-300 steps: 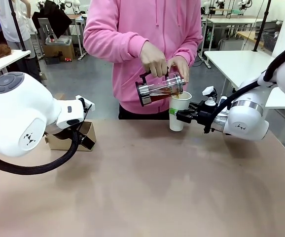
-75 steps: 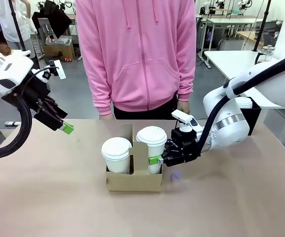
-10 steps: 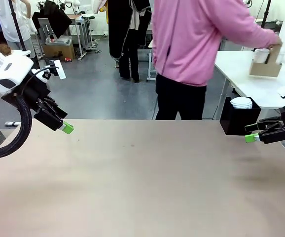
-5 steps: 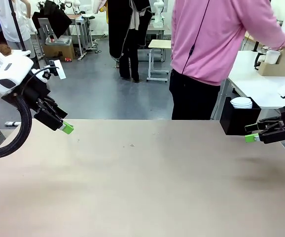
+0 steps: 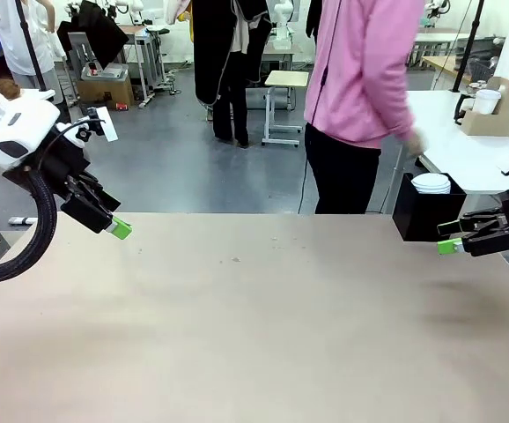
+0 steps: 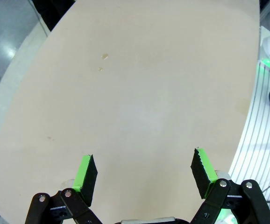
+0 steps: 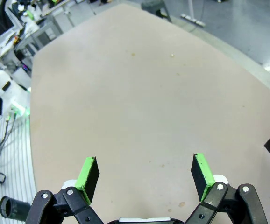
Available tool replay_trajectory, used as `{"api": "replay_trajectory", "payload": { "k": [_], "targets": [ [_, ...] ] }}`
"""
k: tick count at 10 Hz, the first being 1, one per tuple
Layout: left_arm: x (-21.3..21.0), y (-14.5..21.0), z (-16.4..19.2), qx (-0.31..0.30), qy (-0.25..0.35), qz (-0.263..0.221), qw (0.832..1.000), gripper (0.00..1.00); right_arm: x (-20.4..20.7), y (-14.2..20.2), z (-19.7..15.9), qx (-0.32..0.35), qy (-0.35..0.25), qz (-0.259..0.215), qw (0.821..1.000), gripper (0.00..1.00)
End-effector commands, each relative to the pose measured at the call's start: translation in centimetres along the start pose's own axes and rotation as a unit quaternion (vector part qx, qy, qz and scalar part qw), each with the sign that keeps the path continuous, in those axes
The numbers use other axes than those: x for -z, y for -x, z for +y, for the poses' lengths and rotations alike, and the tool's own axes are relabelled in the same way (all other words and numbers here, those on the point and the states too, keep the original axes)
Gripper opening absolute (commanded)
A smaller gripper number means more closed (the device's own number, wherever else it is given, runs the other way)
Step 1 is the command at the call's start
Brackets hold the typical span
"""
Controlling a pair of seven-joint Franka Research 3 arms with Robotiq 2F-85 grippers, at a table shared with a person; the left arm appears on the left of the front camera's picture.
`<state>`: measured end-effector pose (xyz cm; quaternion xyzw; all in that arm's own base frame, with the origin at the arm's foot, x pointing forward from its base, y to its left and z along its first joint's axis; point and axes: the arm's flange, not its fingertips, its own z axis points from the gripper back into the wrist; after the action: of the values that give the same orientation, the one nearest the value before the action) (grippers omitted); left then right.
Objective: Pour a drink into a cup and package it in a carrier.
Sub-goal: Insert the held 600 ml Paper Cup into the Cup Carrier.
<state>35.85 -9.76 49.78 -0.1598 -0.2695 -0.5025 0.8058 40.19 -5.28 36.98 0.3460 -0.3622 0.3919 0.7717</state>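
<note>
over bare table [image 5: 263, 326], both grippers open

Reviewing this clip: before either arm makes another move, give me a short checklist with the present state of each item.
1. Left gripper open, nothing between its green pads: ok.
2. Right gripper open, nothing held: ok.
3. Small brown cardboard cup carrier set down on the white side table at far right, away from the shared brown table: ok.
4. White cup standing in that carrier: ok; which cup it is: cannot tell.
5. Person in the pink hooded top away from both grippers: ok.
</note>
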Motion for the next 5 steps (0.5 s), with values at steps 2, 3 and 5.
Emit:
{"api": "replay_trajectory", "payload": {
  "k": [2, 3, 5],
  "targets": [
    [-0.03, -0.01, -0.02, -0.002, 0.007, -0.009, 1.000, 1.00, -0.18, -0.21, -0.18, -0.002, -0.005, -0.002, 1.000, 1.00],
    [-0.03, -0.01, -0.02, -0.002, 0.007, -0.009, 1.000, 1.00, -0.18, -0.21, -0.18, -0.002, -0.005, -0.002, 1.000, 1.00],
    [-0.03, -0.01, -0.02, -0.002, 0.007, -0.009, 1.000, 1.00, -0.18, -0.21, -0.18, -0.002, -0.005, -0.002, 1.000, 1.00]
  ]
}}
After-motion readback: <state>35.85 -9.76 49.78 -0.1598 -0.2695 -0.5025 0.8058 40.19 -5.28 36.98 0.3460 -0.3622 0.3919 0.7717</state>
